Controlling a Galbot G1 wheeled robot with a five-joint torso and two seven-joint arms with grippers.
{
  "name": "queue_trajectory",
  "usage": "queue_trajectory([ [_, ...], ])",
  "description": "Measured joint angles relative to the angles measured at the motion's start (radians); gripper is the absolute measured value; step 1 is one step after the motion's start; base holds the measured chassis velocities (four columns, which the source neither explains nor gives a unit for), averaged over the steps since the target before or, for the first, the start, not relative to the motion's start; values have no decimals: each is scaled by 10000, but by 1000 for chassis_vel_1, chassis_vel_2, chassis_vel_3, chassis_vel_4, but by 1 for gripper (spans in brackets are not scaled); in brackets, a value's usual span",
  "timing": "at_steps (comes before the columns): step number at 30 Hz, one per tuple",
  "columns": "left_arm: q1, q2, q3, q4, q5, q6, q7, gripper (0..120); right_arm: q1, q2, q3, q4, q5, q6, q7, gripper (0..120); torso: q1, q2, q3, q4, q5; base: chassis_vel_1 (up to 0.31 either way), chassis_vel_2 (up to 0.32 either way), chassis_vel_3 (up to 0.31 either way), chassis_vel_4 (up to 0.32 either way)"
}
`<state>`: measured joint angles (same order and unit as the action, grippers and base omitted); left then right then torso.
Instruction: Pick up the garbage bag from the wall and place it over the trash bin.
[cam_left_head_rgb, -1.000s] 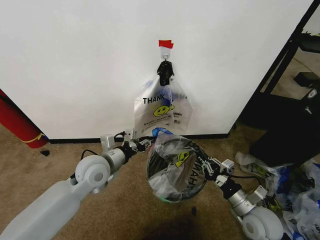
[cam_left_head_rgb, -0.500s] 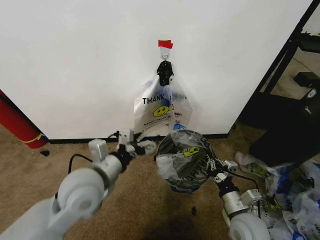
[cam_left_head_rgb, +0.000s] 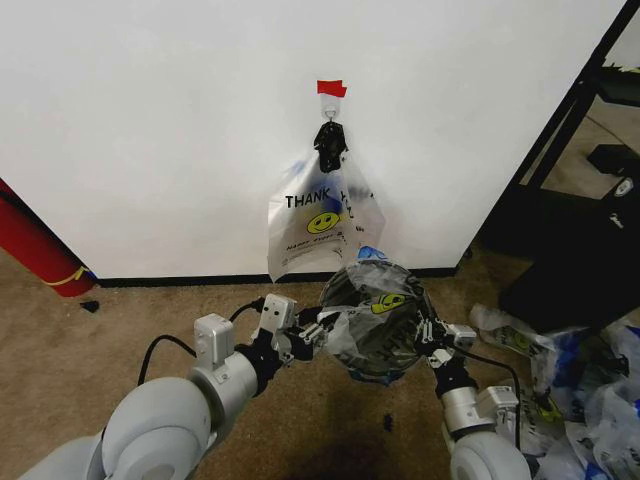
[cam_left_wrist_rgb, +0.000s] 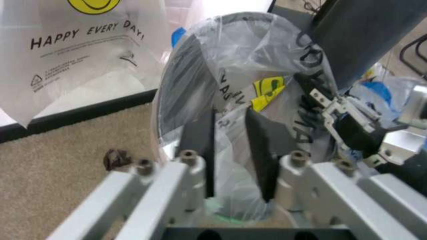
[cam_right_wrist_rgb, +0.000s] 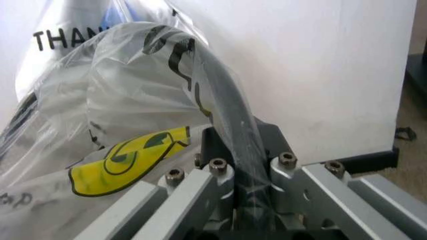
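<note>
The trash bin (cam_left_head_rgb: 372, 335), black mesh, hangs tilted off the carpet with the garbage bag (cam_left_head_rgb: 385, 298) draped over it. The bag is clear crinkly plastic with black letters and a yellow smiley. My right gripper (cam_left_head_rgb: 424, 328) is shut on the bin's rim (cam_right_wrist_rgb: 225, 105) through the plastic (cam_right_wrist_rgb: 127, 100), at the bin's right side. My left gripper (cam_left_head_rgb: 312, 335) sits at the bin's left side. Its dark fingers (cam_left_wrist_rgb: 257, 150) stand apart against the bag film (cam_left_wrist_rgb: 267, 60), next to the rim (cam_left_wrist_rgb: 175, 95).
Another bag of the same print (cam_left_head_rgb: 320, 215) hangs from a hook under red tape (cam_left_head_rgb: 331, 88) on the white wall (cam_left_head_rgb: 150, 120). A red cylinder (cam_left_head_rgb: 35, 245) leans at far left. Black furniture (cam_left_head_rgb: 580, 250) and a heap of bags (cam_left_head_rgb: 590, 385) fill the right. A dark scrap (cam_left_wrist_rgb: 118, 159) lies on the carpet.
The bin with its bag has been lifted and turned by the right gripper, mouth up toward me. The left gripper let go of the rim, drew back, then returned to the bin's left side.
</note>
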<state>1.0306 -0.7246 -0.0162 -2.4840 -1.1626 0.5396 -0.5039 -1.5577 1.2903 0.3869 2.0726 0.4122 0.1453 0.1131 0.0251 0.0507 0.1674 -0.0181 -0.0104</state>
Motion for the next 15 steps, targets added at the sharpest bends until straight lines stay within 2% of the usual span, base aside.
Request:
queue_trajectory([
  [4, -451, -147, 383, 182, -191, 337, -267, 0, 6, 148, -277, 19, -130, 39, 116, 1, 0, 0, 0, 0, -1, 0, 0, 0, 0],
  [9, -1066, -339, 1030, 679, -52, 476, -434, 0, -1, 422, -533, 19, -426, 80, 152, 1, 0, 0, 0, 2, 0, 0, 0, 0, 0],
  [15, -2019, -681, 1839, 1480, -64, 628, -1110, 0, 32, 581, -615, -131, -675, 158, 153, 1, 0, -2, 1, -1, 0, 0, 0, 0, 0],
])
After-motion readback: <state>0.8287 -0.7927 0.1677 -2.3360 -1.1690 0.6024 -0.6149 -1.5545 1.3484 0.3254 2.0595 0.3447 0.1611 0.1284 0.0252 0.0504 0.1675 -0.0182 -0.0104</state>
